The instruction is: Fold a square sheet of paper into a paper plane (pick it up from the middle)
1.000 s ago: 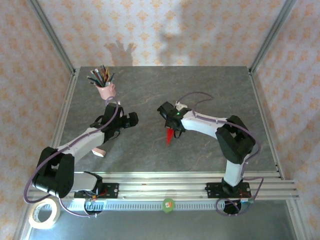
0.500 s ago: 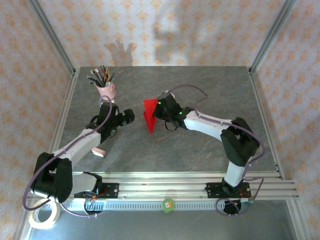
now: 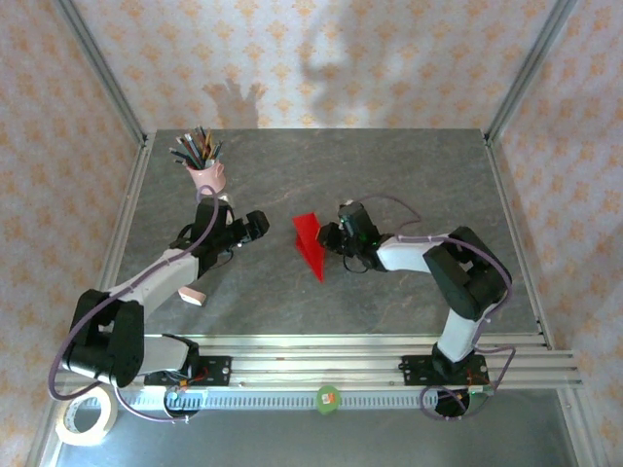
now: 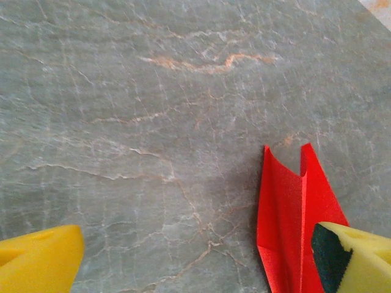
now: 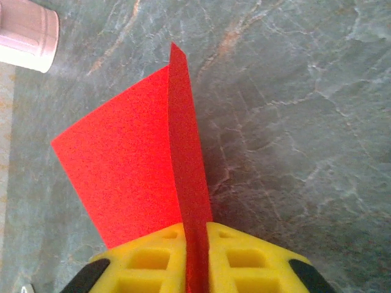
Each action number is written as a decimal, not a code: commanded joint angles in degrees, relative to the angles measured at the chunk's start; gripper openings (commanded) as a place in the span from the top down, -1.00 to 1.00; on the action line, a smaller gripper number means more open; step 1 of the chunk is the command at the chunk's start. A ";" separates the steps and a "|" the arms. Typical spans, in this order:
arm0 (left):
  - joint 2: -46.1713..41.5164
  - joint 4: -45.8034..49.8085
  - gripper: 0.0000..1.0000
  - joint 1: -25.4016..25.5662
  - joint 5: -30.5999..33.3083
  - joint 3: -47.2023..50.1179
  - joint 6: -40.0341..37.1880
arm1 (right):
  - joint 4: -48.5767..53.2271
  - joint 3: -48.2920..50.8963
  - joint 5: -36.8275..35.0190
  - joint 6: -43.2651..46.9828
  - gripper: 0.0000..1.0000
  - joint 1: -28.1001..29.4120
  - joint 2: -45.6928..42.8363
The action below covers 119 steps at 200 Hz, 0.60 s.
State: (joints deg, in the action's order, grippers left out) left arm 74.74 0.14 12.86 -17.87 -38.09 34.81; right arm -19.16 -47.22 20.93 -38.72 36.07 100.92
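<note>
The paper plane (image 3: 310,243) is near the middle of the table (image 3: 419,175), a little nearer the front edge than the far one. It is bright red, and its narrow tip points toward the front edge. The right end effector (image 5: 194,235) reaches in from the right side, and its yellow fingers (image 5: 244,256) are drawn close together on the plane's central fold. In the right wrist view one wing fans out to the left of that fold. Whether the paper rests on the table I cannot tell.

The left end effector (image 4: 197,235) sits just to the left of the plane with its fingers spread wide and nothing between them. In its wrist view the plane's notched end lies beside the right finger.

A pink cup (image 3: 205,176) full of pencils stands near the far left corner.
</note>
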 commanded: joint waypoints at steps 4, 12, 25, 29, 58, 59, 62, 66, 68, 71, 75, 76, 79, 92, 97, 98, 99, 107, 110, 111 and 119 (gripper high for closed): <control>1.74 -3.11 -0.93 1.74 -3.12 0.02 2.00 | -2.74 1.80 0.68 0.45 0.61 -0.80 -1.08; 2.45 -3.26 -0.93 2.50 -3.31 -0.36 2.18 | -2.80 2.12 0.84 0.71 0.58 -1.03 -1.00; 3.80 -3.39 -0.92 3.69 -3.50 -1.00 2.49 | -2.29 2.05 1.20 1.07 0.57 -1.28 -0.82; 4.15 -3.50 -0.92 4.09 -3.53 -1.18 2.61 | -2.21 2.05 1.35 1.18 0.57 -1.35 -0.84; 6.53 -5.32 -0.91 6.48 -4.72 -1.66 4.00 | -2.11 1.83 2.27 2.25 0.58 -1.63 -0.51; 6.63 -5.37 -0.91 6.52 -4.76 -1.65 4.07 | -2.11 1.80 2.32 2.29 0.59 -1.63 -0.49; 6.77 -5.55 -0.90 6.70 -4.91 -1.64 4.23 | -2.16 1.72 2.61 2.46 0.60 -1.70 -0.38; 7.04 -5.85 -0.90 6.92 -5.04 -1.61 4.49 | -2.10 1.62 2.94 2.64 0.61 -1.79 -0.30; 7.12 -6.03 -0.90 6.98 -5.17 -1.52 4.66 | -2.09 1.54 3.06 2.76 0.61 -1.79 -0.23; 7.39 -6.23 -0.89 7.12 -5.36 -1.47 4.80 | -2.08 1.45 3.32 2.89 0.62 -1.80 -0.13; 7.57 -6.51 -0.88 7.28 -5.61 -1.39 5.05 | -2.11 1.31 3.73 3.05 0.64 -1.88 0.08; 7.63 -6.58 -0.88 7.27 -5.69 -1.34 5.12 | -2.11 1.28 3.79 3.04 0.65 -1.88 0.16; 7.89 -6.84 -0.88 7.46 -5.95 -1.25 5.32 | -2.11 1.16 3.96 3.18 0.66 -1.89 0.21; 8.63 -8.24 -0.85 7.91 -7.03 -0.64 6.24 | -2.04 1.08 4.47 3.51 0.72 -2.02 0.54; 8.94 -8.87 -0.82 8.11 -7.38 -0.38 6.67 | -2.11 0.99 4.44 3.54 0.74 -2.04 0.59; 9.03 -8.99 -0.82 8.13 -7.46 -0.31 6.76 | -2.07 0.99 4.41 3.55 0.75 -2.05 0.68; 9.07 -9.13 -0.81 8.18 -7.54 -0.27 6.85 | -2.09 0.99 4.44 3.56 0.75 -2.06 0.72; 9.65 -10.18 -0.77 8.55 -8.37 0.02 7.65 | -2.02 0.99 4.25 3.54 0.78 -2.15 0.76; 9.90 -10.69 -0.75 8.72 -8.67 0.06 7.91 | -1.96 1.06 4.21 3.52 0.79 -2.10 0.78; 9.99 -10.82 -0.74 8.78 -8.80 0.05 8.00 | -1.99 1.07 4.12 3.54 0.79 -2.13 0.81; 10.88 -11.73 -0.67 9.19 -9.58 0.08 8.70 | -1.93 1.08 3.91 3.51 0.81 -2.23 0.94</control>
State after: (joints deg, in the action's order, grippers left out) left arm 83.81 -6.59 20.91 -24.29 -38.20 40.56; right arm -20.05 -45.43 24.69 -36.32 34.44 100.95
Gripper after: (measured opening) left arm 0.875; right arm 0.108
